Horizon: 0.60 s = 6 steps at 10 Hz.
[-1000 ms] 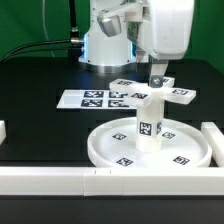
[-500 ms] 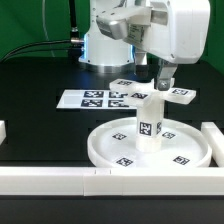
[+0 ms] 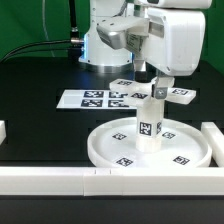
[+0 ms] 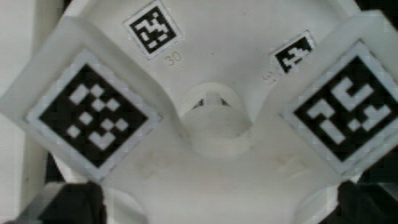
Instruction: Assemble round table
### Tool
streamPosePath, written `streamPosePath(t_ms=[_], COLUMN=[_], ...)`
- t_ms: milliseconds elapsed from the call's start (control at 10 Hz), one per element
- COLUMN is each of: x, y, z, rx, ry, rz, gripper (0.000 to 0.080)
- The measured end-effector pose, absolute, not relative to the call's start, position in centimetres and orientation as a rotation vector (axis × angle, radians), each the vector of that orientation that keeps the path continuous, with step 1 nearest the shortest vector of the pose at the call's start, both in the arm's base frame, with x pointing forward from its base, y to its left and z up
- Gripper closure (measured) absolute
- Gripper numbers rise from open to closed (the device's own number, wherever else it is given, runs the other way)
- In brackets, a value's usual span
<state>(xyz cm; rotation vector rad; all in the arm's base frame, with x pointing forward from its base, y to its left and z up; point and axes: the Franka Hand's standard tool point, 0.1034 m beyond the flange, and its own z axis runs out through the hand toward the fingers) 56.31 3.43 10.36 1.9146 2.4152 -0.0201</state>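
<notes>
The large rimmed disc point(image 3: 110, 152) lies flat on the black table near the front. The short cylinder leg point(image 3: 150, 128) stands upright in its central hub. The small flat foot piece point(image 3: 178, 96) sits across the top of the leg. My gripper point(image 3: 158, 90) reaches straight down onto it and is open around it. In the wrist view the foot piece point(image 4: 214, 110) with its square tags fills the picture. The dark fingers point(image 4: 63, 205) stand at its two sides, the gripper point(image 4: 217, 200) open around its middle. The leg is hidden under the foot piece there.
The marker board point(image 3: 85, 99) lies behind the disc, toward the exterior view's left. White border bars run along the front point(image 3: 60, 180) and the right side point(image 3: 213, 135); a short piece shows at the left edge point(image 3: 3, 130). The arm's base point(image 3: 100, 45) stands at the back.
My hand has turned about its upright axis over the leg, its bulk swinging toward the exterior view's right. The disc and leg have stayed in place.
</notes>
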Motion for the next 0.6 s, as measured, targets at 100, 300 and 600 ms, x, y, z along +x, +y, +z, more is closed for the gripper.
streamPosePath(t_ms=[100, 300, 600], x=[56.24, 56.15, 56.11], y=[3.49, 3.54, 3.44], z=[10.19, 9.97, 9.84], rx=[1.925, 1.939, 1.942], ry=[2.409, 2.403, 2.402], rz=[-0.022, -0.026, -0.029], gripper=[0.015, 0.015, 0.0358])
